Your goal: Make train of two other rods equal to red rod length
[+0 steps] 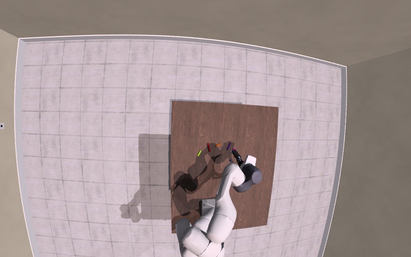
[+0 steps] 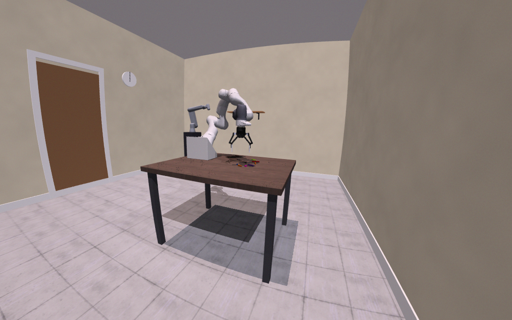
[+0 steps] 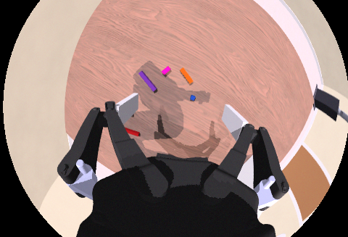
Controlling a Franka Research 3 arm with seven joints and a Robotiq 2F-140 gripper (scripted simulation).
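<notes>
My gripper (image 3: 181, 106) is open and empty, and it hangs well above the table (image 2: 226, 171); it also shows in the exterior view (image 2: 240, 148). In the wrist view a purple rod (image 3: 148, 82), a short magenta rod (image 3: 167, 71), an orange rod (image 3: 187, 76) and a small blue rod (image 3: 193, 98) lie apart from one another beyond the fingers. The red rod (image 3: 132, 132) is partly hidden behind the left finger. In the overhead view the lime rod (image 1: 199, 153), the red rod (image 1: 208, 147), a second orange rod (image 1: 218, 145) and the purple rod (image 1: 229, 146) lie in a loose arc. No two rods touch.
The arm's white base block (image 2: 200, 148) stands at the table's back left. The arm's shadow falls over the rods. A second small grey arm (image 2: 194, 117) stands behind the base.
</notes>
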